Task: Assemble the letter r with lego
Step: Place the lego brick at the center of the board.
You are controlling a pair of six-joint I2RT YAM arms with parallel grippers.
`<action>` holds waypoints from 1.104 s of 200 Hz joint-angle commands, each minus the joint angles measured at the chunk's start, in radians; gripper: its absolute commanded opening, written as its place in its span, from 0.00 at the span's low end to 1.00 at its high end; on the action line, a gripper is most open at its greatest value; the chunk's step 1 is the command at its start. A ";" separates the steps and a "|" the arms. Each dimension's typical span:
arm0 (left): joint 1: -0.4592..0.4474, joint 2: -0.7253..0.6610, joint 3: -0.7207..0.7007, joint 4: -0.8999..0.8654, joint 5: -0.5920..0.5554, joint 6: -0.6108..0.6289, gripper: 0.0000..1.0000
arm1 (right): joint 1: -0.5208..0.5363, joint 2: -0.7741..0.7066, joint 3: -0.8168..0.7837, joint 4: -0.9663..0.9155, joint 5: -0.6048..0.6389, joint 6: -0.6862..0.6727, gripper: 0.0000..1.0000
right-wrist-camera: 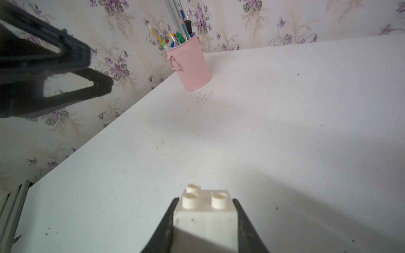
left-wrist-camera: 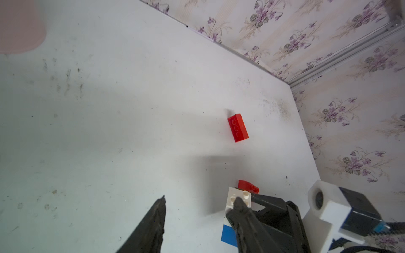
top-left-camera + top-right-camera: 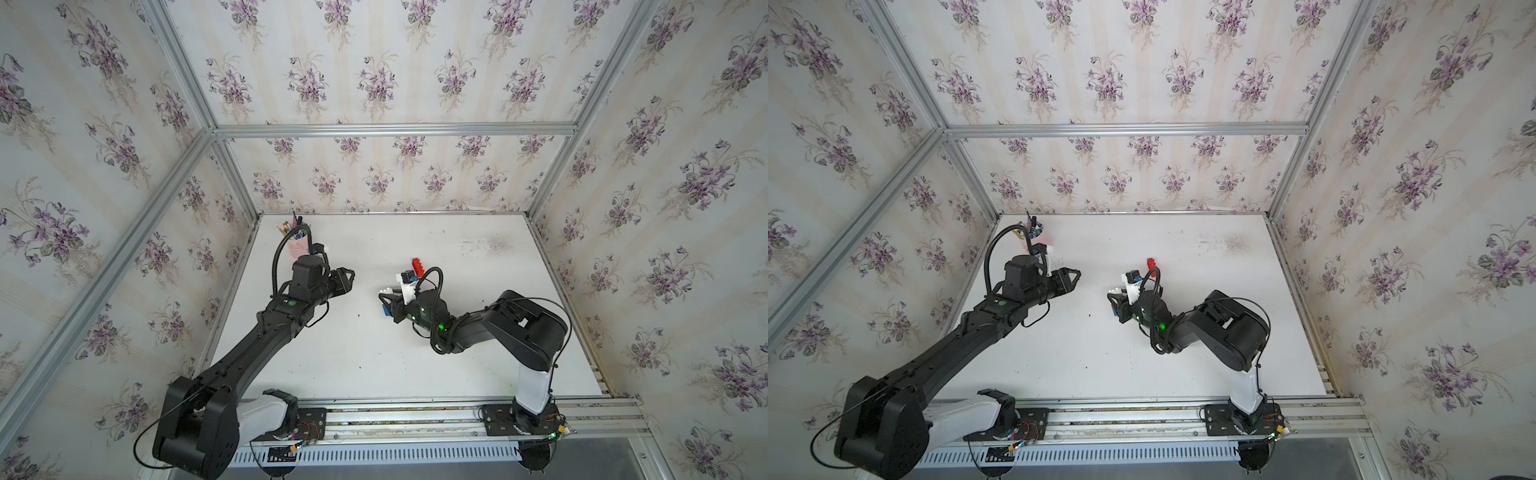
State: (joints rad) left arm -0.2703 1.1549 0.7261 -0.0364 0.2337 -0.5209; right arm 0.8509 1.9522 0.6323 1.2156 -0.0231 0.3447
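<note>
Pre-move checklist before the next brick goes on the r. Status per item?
1. Right gripper clamped on white brick: ok.
2. Left gripper open, empty, off the bricks: ok.
3. Long red brick lying unobstructed on the table: ok.
4. Blue brick in line with the white brick: ok. Fully pressed together: cannot tell.
5. Short red brick seated at the white brick's other end: cannot tell, mostly hidden.
6. All four bricks joined: not ok, the long red brick lies apart.
</note>
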 commanded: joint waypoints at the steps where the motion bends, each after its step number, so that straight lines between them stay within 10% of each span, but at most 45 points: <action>1: -0.003 -0.059 -0.034 0.079 -0.062 -0.002 0.53 | 0.018 0.100 -0.037 0.476 0.071 -0.003 0.16; 69: -0.021 -0.132 -0.106 0.123 -0.104 -0.003 0.53 | 0.149 0.267 0.044 0.607 0.286 -0.335 0.24; 143: -0.046 -0.170 -0.152 0.127 -0.134 0.011 0.53 | 0.152 0.332 0.099 0.607 0.352 -0.250 0.33; 221: -0.051 -0.195 -0.159 0.112 -0.149 0.008 0.54 | 0.177 0.290 -0.016 0.607 0.377 -0.164 0.64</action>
State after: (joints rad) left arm -0.3195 0.9634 0.5674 0.0525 0.0967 -0.5194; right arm 1.0206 2.2589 0.6369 1.6112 0.3252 0.1429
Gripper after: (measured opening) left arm 0.544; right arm 0.635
